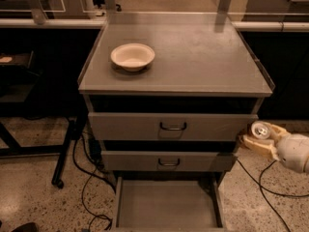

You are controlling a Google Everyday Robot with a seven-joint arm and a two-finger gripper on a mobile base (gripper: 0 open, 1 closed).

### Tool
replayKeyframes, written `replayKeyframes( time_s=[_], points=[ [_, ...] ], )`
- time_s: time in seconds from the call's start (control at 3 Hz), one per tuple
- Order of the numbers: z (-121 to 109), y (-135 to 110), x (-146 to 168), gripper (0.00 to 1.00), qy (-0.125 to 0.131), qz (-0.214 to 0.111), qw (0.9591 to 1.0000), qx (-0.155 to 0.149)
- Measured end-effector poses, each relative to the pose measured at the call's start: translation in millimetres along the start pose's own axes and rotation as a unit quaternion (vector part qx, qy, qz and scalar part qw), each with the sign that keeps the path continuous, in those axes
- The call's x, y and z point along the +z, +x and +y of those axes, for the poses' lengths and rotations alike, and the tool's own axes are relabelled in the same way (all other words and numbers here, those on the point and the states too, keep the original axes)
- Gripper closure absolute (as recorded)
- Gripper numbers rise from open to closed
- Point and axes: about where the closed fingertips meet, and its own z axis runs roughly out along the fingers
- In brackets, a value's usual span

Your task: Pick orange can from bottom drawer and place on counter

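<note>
The pale gripper (255, 138) holds the small orange can with a silver top (262, 128) tight, just right of the grey metal drawers (145, 126).

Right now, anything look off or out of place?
Nothing spilled or damaged. Only oddities: the bottom drawer stands open, and the gripper holds the orange can tilted, right of the top drawer. Bowl sits upright on the counter.

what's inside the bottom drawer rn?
Only bare grey tray shows in the bottom drawer; its rear is covered by the middle drawer. The orange can is outside, held in the pincer, right of the drawers.
</note>
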Motion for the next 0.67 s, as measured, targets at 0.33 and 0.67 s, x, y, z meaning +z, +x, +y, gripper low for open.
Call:
replayKeyframes(
  time_s=[0.33,0.67],
  points=[
    [-6.4,-57.6,-12.6,1.00,-0.005,-0.015,0.9990,-0.042],
    [-6.6,-58.8,-12.9,1.00,-0.005,-0.016,0.9989,-0.043]
  ],
)
